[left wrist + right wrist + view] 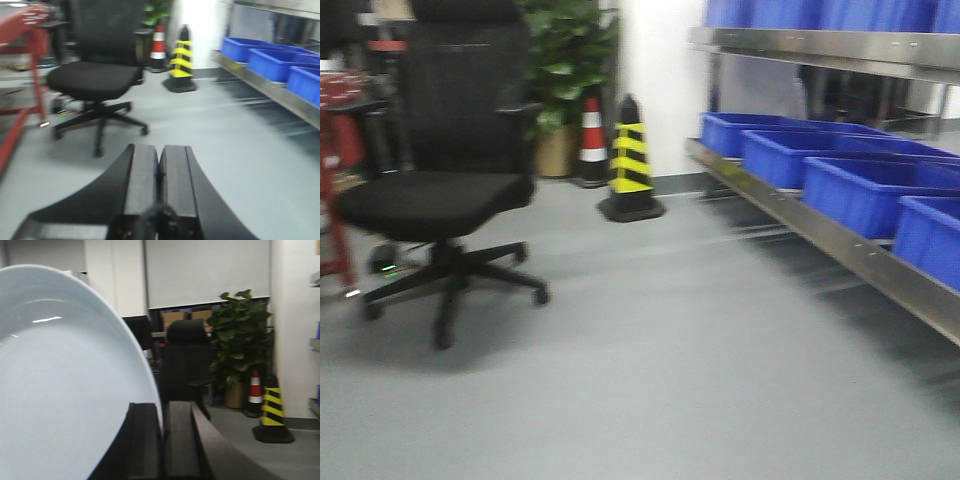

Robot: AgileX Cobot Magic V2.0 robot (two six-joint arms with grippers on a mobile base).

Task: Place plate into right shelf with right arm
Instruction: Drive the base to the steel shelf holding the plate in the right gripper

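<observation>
The white plate point(60, 390) fills the left half of the right wrist view, held upright on edge. My right gripper point(162, 412) is shut on its rim, one finger on each side. The right shelf point(840, 240) is a steel rack running along the right side of the front view, with blue bins point(865, 190) on its low rail; it also shows in the left wrist view as a rail point(272, 92) at the right. My left gripper point(159, 155) is shut, its fingers pressed together with nothing between them, above grey floor.
A black office chair point(445, 190) stands at the left. A yellow-black cone point(631, 165) and a red-white cone point(592, 135) stand by the white wall, beside a potted plant point(565, 70). A red frame point(25, 65) is far left. Grey floor point(650, 370) spreads between chair and shelf.
</observation>
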